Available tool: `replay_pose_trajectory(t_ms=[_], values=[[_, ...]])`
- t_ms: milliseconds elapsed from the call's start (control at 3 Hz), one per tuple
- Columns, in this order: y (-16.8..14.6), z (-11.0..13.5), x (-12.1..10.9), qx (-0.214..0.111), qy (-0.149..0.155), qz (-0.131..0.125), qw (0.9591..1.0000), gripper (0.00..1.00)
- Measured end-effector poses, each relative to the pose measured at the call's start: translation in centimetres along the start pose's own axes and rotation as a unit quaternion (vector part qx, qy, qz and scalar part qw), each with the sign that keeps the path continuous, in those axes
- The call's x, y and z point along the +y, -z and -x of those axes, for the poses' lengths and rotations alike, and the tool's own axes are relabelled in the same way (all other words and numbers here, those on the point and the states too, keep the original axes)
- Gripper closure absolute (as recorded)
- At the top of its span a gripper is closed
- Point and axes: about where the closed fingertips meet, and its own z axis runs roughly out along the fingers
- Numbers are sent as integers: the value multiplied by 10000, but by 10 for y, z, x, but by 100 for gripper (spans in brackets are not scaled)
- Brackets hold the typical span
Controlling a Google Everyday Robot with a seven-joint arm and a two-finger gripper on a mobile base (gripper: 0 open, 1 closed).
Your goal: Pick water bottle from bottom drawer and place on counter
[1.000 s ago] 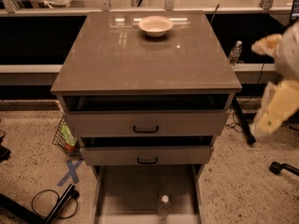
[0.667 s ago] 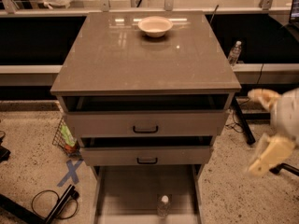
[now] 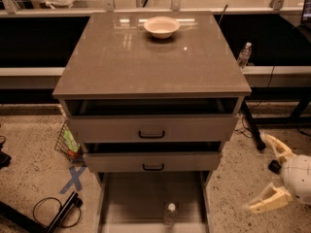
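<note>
clear plastic water bottle (image 3: pixel 169 214), white cap uppermost, stood in the open bottom drawer (image 3: pixel 131 198), close to its front edge and nearer the right side wall than the left. it lay to the left of the gripper (image 3: pixel 257 174) in the view and somewhat lower, with the drawer's right wall between the two. its long axis appeared upright, seen steeply from above.

the gripper hung outside the cabinet, over the speckled floor (image 3: pixel 233 178), its two pale fingers (image 3: pixel 274 147) spread wide and holding nothing, tips pointing left toward the drawers. the counter (image 3: pixel 146 67) lay up and to the left of the gripper, carrying a pale bowl (image 3: pixel 162 26) near its far edge. a second bottle (image 3: pixel 244 56) stood on the shelf rail well beyond the gripper and was not the target.

judged from this layout, the single arm would have to carry the gripper leftward past the drawer wall and down, closing across the bottle's upright body.
</note>
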Motion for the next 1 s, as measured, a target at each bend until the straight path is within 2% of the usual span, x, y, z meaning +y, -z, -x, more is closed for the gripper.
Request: replay_pose_trajectory(t_ms=[333, 667, 1000], values=[[0, 0, 0, 0, 0, 0, 10000, 0], [-27, -29, 5, -48, -292, 11, 9996, 0], [-78, -76, 18, -149, -501, 112, 9986, 0]])
